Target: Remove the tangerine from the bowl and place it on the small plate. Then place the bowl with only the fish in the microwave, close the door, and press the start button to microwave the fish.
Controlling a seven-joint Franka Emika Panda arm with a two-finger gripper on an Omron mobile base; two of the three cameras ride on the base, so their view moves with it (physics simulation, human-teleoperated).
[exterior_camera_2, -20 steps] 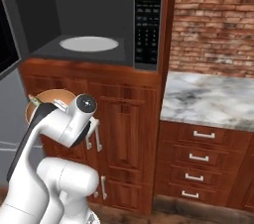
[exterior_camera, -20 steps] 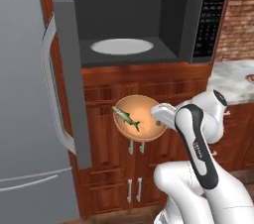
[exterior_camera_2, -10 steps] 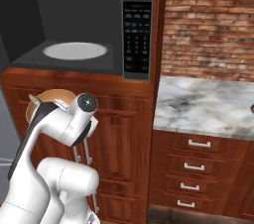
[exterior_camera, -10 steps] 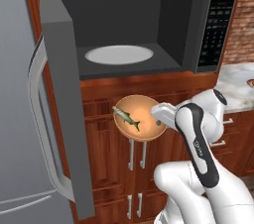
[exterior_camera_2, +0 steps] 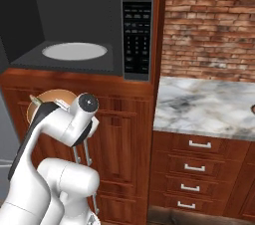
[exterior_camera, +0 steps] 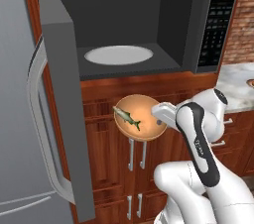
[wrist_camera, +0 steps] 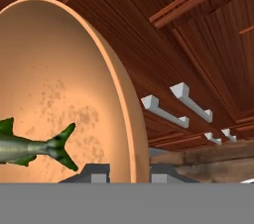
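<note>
A: Where is the bowl (exterior_camera: 141, 117) seen?

B: It is held below the microwave (exterior_camera: 149, 25), in front of the wooden cabinet doors (exterior_camera: 111, 156). Its rim is clamped by the closed jaws of the gripper (wrist_camera: 128, 171).

A: And the fish (exterior_camera: 127, 117)?

B: It is carried inside the bowl. The door (exterior_camera: 62, 94) is swung wide open, left of the microwave; the white turntable (exterior_camera: 118, 55) is seen inside.

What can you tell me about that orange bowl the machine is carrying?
The bowl is round, smooth and orange-tan, with faint darker speckles inside. It is held in the air in front of the wooden cabinet doors, below the open microwave. The tool is shut on its rim, one tip on each side. Inside lies a slim silvery-green fish; no fruit is visible in it.
</note>
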